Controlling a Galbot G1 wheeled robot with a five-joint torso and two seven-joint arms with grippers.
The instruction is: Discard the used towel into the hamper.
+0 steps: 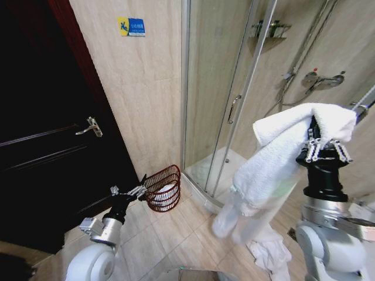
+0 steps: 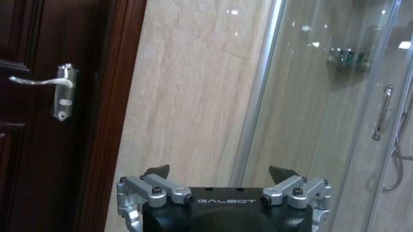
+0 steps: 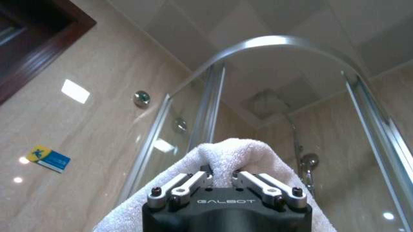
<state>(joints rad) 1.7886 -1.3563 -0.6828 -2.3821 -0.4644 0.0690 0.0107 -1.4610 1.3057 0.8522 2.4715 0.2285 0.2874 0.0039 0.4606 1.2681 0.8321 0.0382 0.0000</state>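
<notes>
Fingers of my right gripper (image 1: 324, 147) clench the towel (image 1: 275, 152) high at right of the head view; my left gripper (image 1: 133, 191) hangs spread, empty.
Hamper (image 1: 163, 187) sits lower centre, on the floor. Wrist views: towel (image 3: 235, 157) pinched; I should carry it over the rim before releasing.

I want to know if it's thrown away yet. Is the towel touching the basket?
Apart. Head view: the towel hangs from the raised right gripper, with floor tiles between it and the hamper.
</notes>
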